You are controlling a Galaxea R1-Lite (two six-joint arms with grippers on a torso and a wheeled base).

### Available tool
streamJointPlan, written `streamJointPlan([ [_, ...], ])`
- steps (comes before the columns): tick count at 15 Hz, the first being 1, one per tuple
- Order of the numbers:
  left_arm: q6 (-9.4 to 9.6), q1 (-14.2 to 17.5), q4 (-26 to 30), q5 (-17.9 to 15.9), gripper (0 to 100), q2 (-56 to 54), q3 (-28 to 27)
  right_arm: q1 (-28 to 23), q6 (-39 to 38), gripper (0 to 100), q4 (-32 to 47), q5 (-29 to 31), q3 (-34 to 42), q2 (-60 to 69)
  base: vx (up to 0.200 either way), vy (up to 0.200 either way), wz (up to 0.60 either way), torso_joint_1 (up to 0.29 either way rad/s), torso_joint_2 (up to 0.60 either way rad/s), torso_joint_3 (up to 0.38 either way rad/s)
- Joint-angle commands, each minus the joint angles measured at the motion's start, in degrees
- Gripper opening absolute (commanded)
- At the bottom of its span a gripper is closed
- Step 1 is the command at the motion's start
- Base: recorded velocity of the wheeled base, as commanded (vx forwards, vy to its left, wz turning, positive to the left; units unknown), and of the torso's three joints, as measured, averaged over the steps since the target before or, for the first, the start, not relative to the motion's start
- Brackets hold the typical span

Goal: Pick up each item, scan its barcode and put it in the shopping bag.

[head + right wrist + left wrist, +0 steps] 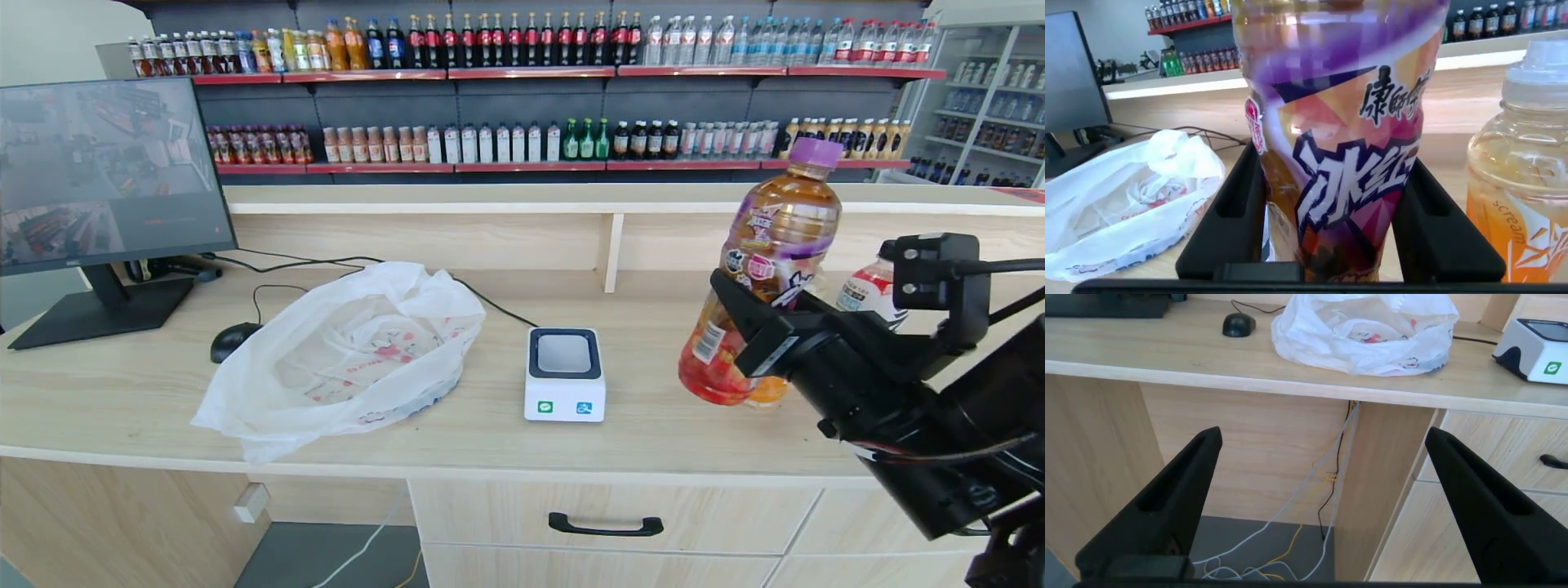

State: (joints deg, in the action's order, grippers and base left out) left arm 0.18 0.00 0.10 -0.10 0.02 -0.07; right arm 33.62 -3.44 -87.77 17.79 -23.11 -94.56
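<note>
My right gripper [749,317] is shut on an amber tea bottle [771,269] with a purple cap and purple label. It holds the bottle tilted above the counter, right of the white barcode scanner [565,374]. The bottle [1347,147] sits between the gripper's black fingers [1237,208]. A white plastic shopping bag [343,359] lies open on the counter, left of the scanner. My left gripper [1323,449] is open with nothing in it, low in front of the counter, below the bag [1368,331].
An orange drink bottle [1523,171] and a red-and-white labelled bottle [867,292] stand on the counter behind the right arm. A monitor [106,171], a mouse [233,339] and cables occupy the left. A raised ledge [612,204] backs the counter. Drawers [604,524] are below.
</note>
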Motion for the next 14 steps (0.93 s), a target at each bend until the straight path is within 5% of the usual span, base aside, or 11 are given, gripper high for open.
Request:
streamJointPlan([
  [1,-0.01,0.0,0.0,0.0,100,0.0,0.0,0.0,0.1,0,0.0,-0.4,2.5,3.9,0.0,0.0,0.0,0.0,0.0,0.0],
  [8,-0.01,0.0,0.0,0.0,100,0.0,0.0,0.7,3.8,0,0.1,-7.9,10.2,11.7,0.0,0.0,0.0,0.0,0.0,0.0],
  [12,-0.01,0.0,0.0,0.0,100,0.0,0.0,11.4,-3.2,0,-0.2,-9.1,15.6,13.4,0.0,0.0,0.0,0.0,0.0,0.0],
  [14,-0.01,0.0,0.0,0.0,100,0.0,0.1,11.5,-6.7,0,-0.2,-10.1,14.8,13.2,0.0,0.0,0.0,0.0,0.0,0.0],
])
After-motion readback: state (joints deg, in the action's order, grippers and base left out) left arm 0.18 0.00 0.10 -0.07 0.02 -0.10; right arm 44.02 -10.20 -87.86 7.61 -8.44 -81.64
